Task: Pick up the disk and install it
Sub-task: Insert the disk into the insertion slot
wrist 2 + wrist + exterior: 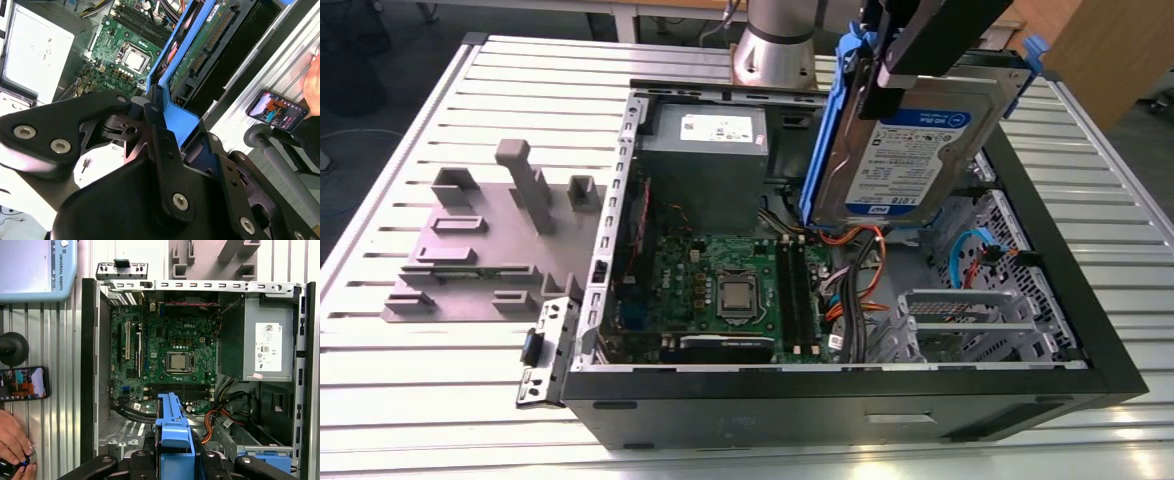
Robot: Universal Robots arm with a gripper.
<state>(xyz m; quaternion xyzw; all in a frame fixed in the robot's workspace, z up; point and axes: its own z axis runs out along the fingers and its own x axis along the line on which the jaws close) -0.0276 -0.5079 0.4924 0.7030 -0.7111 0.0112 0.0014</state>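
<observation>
Pickup is done: my hand [910, 68] is clamped on the disk [921, 150], held above the open computer case [854, 402]; installing it is left.

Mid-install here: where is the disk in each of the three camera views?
Exterior view: the disk hangs tilted from the end effector, label showing, above the open case.
Second wrist view: the disk is edge-on, circuit side showing, just beyond the end effector's black links.
First wrist view: its blue caddy juts out toward the memory slots.
Shared landmark: the silver processor on the motherboard.
</observation>
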